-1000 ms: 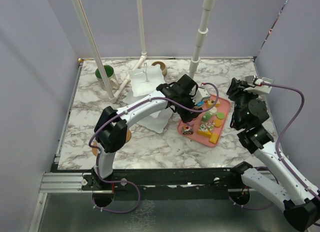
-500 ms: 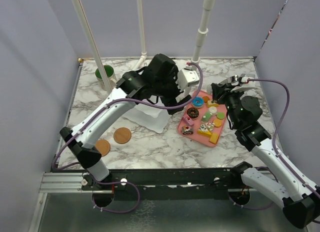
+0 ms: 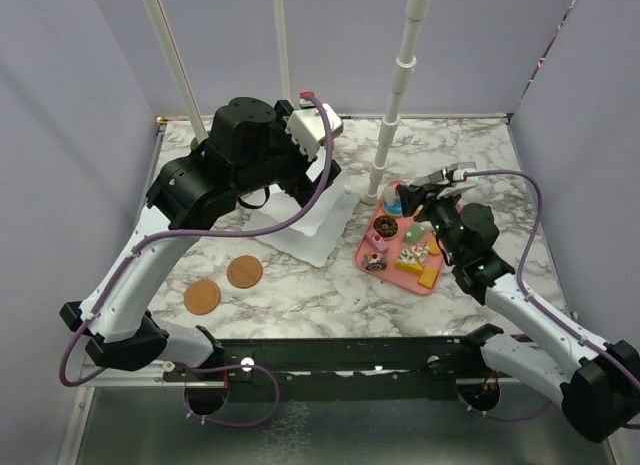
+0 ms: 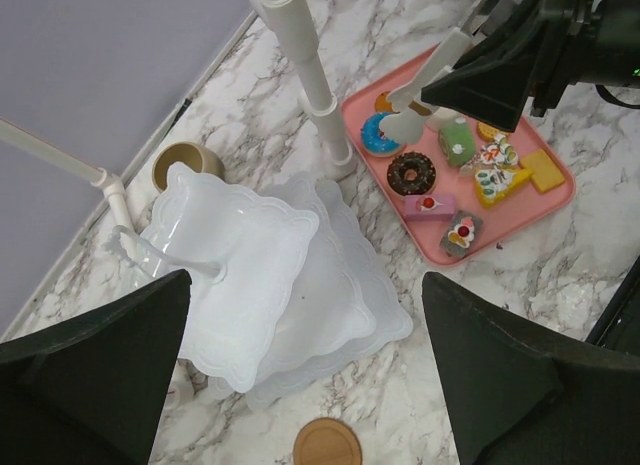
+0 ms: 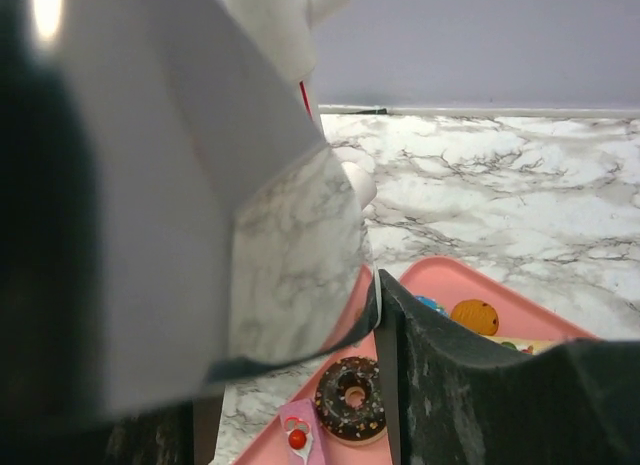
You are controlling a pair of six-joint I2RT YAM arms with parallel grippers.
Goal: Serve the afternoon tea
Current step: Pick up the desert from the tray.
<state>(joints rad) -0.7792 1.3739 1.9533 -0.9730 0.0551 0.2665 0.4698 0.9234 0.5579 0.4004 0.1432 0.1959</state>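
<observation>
The white three-tier stand stands on the marble with all its plates bare. Right of it, toy pastries lie on the pink tray: a blue donut, a chocolate donut and a pink cherry slice. A tan mug sits behind the stand. My left gripper hangs high over the stand, open and holding nothing. My right gripper holds the metal tongs, whose tips hover by the blue donut.
A white jointed pipe rises just behind the tray's far left corner. Two more white poles stand at the back left. Two round wooden coasters lie in front of the stand.
My left arm has lifted off the tray side and swung back left, high above the stand. My right arm has reached in over the tray with the tongs, and its jaws have spread a little.
</observation>
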